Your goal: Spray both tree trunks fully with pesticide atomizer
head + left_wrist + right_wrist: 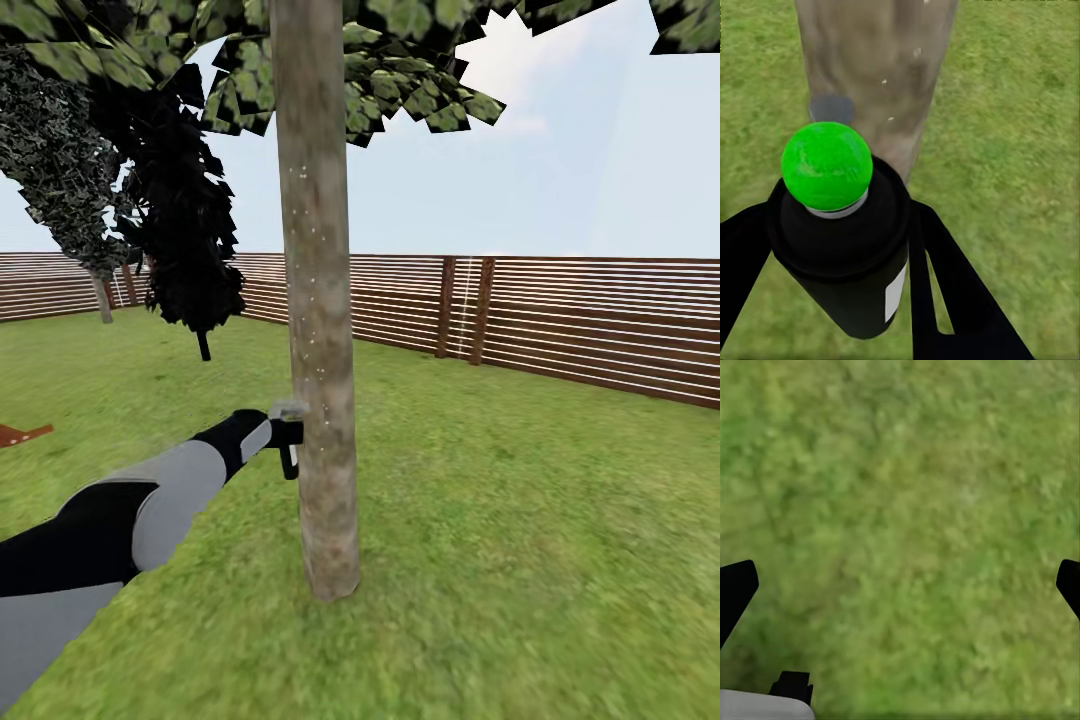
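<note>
A thick grey-brown tree trunk (pixel 318 330) rises in the middle of the head view, with pale specks scattered on its bark and blocky green leaves above. My left gripper (pixel 290 440) reaches out to it at mid height and is shut on the pesticide atomizer (pixel 844 240), a black bottle with a round green cap (pixel 826 165). In the left wrist view the bottle points at the trunk (pixel 877 75) close ahead. My right gripper (pixel 904 585) hangs open over bare lawn, its black fingertips (pixel 735 592) at the picture's sides.
A brown slat fence (pixel 590 320) runs along the back of the lawn (pixel 520 560). Dark narrow conifers (pixel 190 230) stand behind and left of the trunk. A reddish-brown object (pixel 22 434) lies on the grass at the far left.
</note>
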Available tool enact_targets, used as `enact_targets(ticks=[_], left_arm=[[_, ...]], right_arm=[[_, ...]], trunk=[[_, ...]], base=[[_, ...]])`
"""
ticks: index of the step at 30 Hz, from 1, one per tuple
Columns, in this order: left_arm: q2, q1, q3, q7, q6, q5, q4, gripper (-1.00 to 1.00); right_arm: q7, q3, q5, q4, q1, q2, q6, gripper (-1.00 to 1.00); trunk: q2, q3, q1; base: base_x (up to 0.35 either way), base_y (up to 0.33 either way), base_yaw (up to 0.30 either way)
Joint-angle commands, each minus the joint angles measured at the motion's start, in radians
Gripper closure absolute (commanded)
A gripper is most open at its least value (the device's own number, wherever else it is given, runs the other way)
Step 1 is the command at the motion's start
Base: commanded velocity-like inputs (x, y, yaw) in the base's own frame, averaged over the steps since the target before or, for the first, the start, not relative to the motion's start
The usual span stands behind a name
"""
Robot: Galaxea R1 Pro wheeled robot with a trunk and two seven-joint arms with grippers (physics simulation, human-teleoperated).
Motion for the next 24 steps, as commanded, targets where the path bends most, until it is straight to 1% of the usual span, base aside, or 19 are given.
enact_targets(ticks=[1,5,7,8,10,12,13,15,16,18,20,21,22,24], left_arm=[[-0.001,0.027,0.003,-0.001,-0.037,0.006,-0.002,1.00],[-0.008,0.087,0.003,-0.001,-0.070,0.006,-0.001,1.00],[-0.015,0.115,0.002,-0.001,-0.094,0.005,-0.002,1.00],[-0.023,0.122,0.002,-0.002,-0.103,0.005,-0.001,1.00],[-0.048,0.132,0.002,-0.002,-0.113,0.005,-0.001,1.00],[-0.081,0.137,-0.004,-0.002,-0.119,0.004,-0.002,1.00],[-0.091,0.139,-0.006,-0.002,-0.119,0.000,-0.002,1.00],[-0.093,0.140,-0.008,-0.006,-0.121,-0.024,-0.003,1.00],[-0.093,0.141,-0.010,-0.022,-0.122,-0.049,-0.003,1.00],[-0.093,0.141,-0.013,-0.057,-0.122,-0.071,-0.006,1.00],[-0.093,0.141,-0.015,-0.086,-0.122,-0.078,-0.025,1.00],[-0.093,0.141,-0.015,-0.131,-0.121,-0.081,-0.056,1.00],[-0.093,0.141,-0.015,-0.150,-0.120,-0.082,-0.074,1.00],[-0.093,0.141,-0.015,-0.170,-0.115,-0.083,-0.121,1.00]], right_arm=[[-0.003,0.009,-0.007,-0.001,0.000,0.000,-0.002,-1.00],[-0.003,0.009,-0.007,-0.001,0.000,0.000,-0.002,-1.00],[-0.003,0.010,-0.007,0.000,0.000,0.001,-0.002,-1.00],[-0.003,0.010,-0.007,0.000,0.000,0.001,-0.002,-1.00],[-0.003,0.010,-0.007,0.000,0.000,0.001,-0.002,-1.00],[-0.003,0.010,-0.007,0.000,0.000,0.001,-0.002,-1.00],[-0.003,0.010,-0.007,0.000,0.000,0.001,-0.002,-1.00],[-0.003,0.010,-0.007,0.000,0.000,0.001,-0.002,-1.00],[-0.003,0.010,-0.007,0.000,0.000,0.001,-0.002,-1.00],[-0.003,0.010,-0.007,0.000,0.000,0.001,-0.002,-1.00],[-0.003,0.010,-0.007,0.000,0.000,0.001,-0.002,-1.00],[-0.003,0.010,-0.007,0.000,0.000,0.001,-0.002,-1.00],[-0.003,0.010,-0.007,0.000,0.000,0.001,-0.002,-1.00],[-0.003,0.010,-0.007,0.000,0.000,0.001,-0.002,-1.00]], trunk=[[-0.002,-0.002,0.000],[-0.002,-0.002,0.000],[-0.002,-0.002,0.000],[-0.002,-0.002,0.000],[-0.002,-0.002,0.000],[-0.002,-0.002,0.000],[-0.002,-0.002,0.000],[-0.002,-0.002,0.000],[-0.002,-0.002,0.000],[-0.002,-0.002,0.000],[-0.002,-0.002,0.000],[-0.002,-0.002,0.000],[-0.002,-0.002,0.000],[-0.002,-0.002,0.000]], base=[[0.000,0.000,0.000],[0.000,0.000,0.000],[0.000,0.000,0.000],[0.000,0.000,0.000],[0.000,0.000,0.000],[0.000,0.000,0.000],[0.000,0.000,0.000],[0.000,0.000,0.000],[0.000,0.000,0.000],[0.000,0.000,0.000],[0.000,0.000,0.000],[0.000,0.000,0.000],[0.000,0.000,0.000],[0.000,0.000,0.000]])
